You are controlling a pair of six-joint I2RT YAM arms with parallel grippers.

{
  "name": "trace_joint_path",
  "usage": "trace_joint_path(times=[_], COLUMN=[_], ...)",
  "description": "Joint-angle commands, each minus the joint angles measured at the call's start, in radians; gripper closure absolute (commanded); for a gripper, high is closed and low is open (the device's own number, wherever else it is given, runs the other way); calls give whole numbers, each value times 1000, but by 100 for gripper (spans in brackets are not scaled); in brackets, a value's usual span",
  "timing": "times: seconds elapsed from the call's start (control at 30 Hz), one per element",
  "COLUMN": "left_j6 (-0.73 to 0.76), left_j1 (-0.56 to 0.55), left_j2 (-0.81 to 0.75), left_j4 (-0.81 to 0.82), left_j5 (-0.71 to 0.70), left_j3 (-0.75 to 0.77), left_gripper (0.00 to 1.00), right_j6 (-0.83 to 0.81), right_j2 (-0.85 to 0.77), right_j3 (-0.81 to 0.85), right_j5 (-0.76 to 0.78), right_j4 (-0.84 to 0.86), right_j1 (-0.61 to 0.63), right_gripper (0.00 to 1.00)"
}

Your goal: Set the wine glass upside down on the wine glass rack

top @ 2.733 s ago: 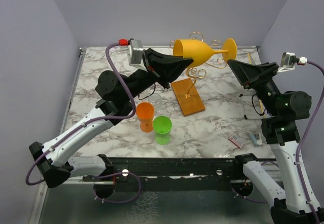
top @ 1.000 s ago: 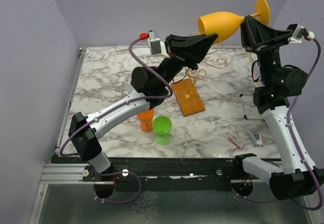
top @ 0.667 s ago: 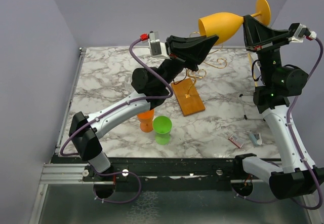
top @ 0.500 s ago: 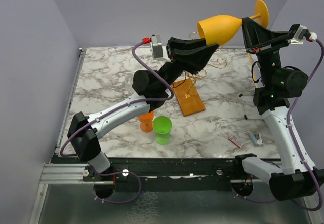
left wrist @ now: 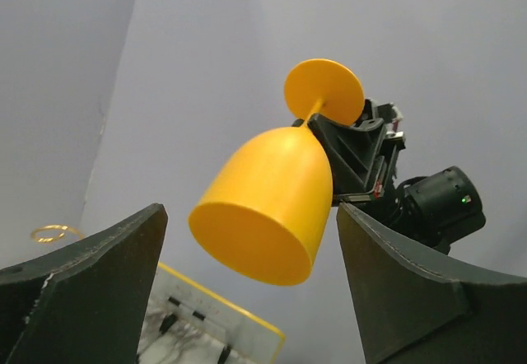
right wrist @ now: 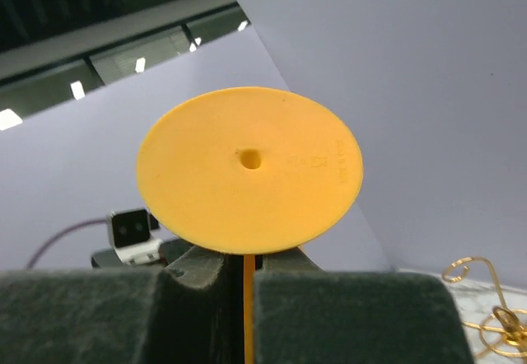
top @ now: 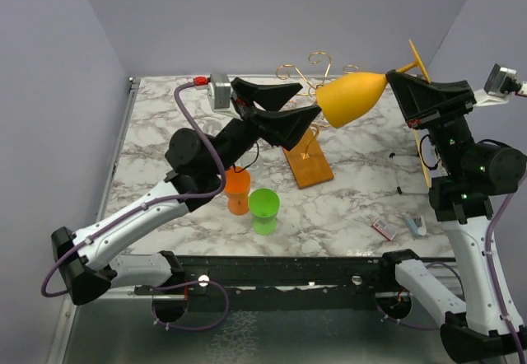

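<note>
The yellow wine glass [top: 350,98] hangs in the air on its side, bowl mouth pointing left and slightly down. My right gripper [top: 395,82] is shut on its thin stem [right wrist: 248,306], just under the round foot [right wrist: 249,181]. My left gripper [top: 309,100] is open, its fingers apart from the bowl [left wrist: 268,207], which floats beyond and between them. The wine glass rack's gold wire curls [top: 317,63] rise behind the glass, above its brown wooden base [top: 305,156]. One gold loop [left wrist: 51,232] shows in the left wrist view, and more curls [right wrist: 494,323] show in the right wrist view.
An orange cup [top: 237,189] and a green cup [top: 264,207] stand on the marble table [top: 165,125] near the left arm. A clear stand [top: 408,170] and small items [top: 383,230] lie at the right. Purple walls close in on three sides.
My left gripper opened, let go of the bowl and drew back down to the left. My right arm, still holding the stem, lowered the glass toward the rack.
</note>
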Motion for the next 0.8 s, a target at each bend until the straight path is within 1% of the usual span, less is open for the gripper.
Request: trace_joint_path(times=[0.0,0.03,0.07,0.17,0.3,0.37,0.5,0.57,0.67,0.7,0.77], left_j6=[129,161,185,235,268,268,252,237,185,172,144], left_j1=[-4,-4,-4,-4,-4,-4,-4,-3,23,39,71], left_j2=[-109,-123,-136,-168,-179,-170,-136,-115,-65,-45,-15], left_j4=[-421,-480,-537,-638,-683,-697,-742,-770,-812,-831,-857], left_j5=[-33,-40,-56,-126,-186,-201,-213,-214,-142,-105,-75], left_j3=[46,58,66,70,64,68,94,115,175,200,237], left_gripper=[13,6,2,1,1,1,1,1,1,1,1], right_j6=[-268,-331,-381,-533,-720,-782,-858,-904,-911,-904,-898], right_j2=[-60,-74,-84,-102,-107,-108,-97,-77,-33,-20,-5], right_j3=[26,28,32,53,70,51,2,-22,-48,-58,-82], right_j5=[-146,-169,-198,-286,-314,-322,-280,-282,-288,-289,-273], right_j4=[-239,-284,-334,-504,-737,-800,-850,-854,-825,-804,-754], right_j1=[-1,-1,-1,-1,-1,-1,-1,-1,0,-1,-1], right_gripper=[99,99,99,99,99,99,99,99,99,99,99])
